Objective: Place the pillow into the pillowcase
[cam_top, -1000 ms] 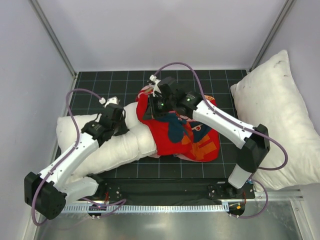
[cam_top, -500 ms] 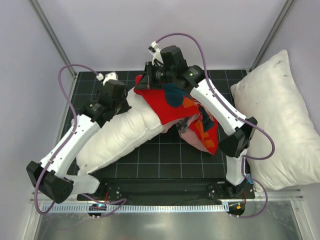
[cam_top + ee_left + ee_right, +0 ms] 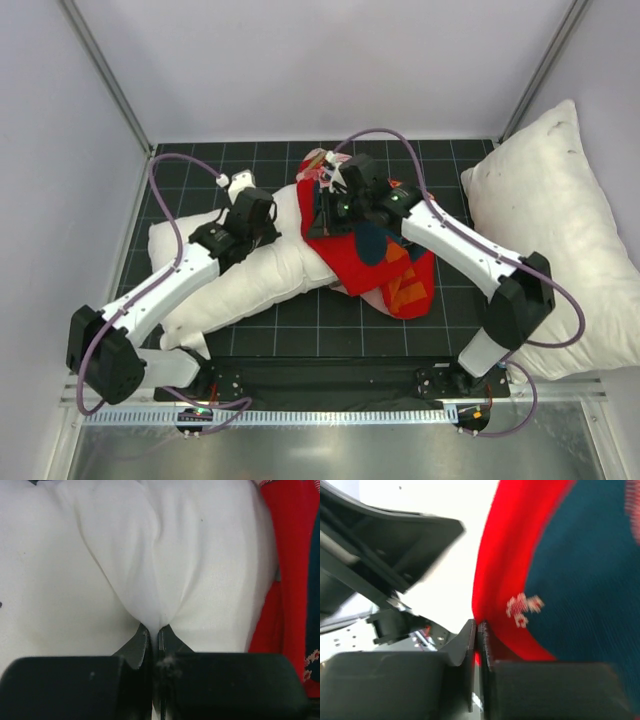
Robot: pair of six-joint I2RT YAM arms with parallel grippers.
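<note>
Left tool (image 3: pixel 154 628) of mine is pinched shut on a fold of the pillow (image 3: pixel 150 555), the white cloth puckering into its closed fingertips. Right tool (image 3: pixel 477 626) is clamped on the red edge of the pillowcase (image 3: pixel 555 555), a strip of red showing between its fingers. From above, the pillow lies slantwise on the black gridded worktop (image 3: pixel 420 335), its right end covered by the red cloth and the rest bare. The case bunches up to the right of it. A bigger white pillow (image 3: pixel 560 230) lies at the right side, apart from both.
</note>
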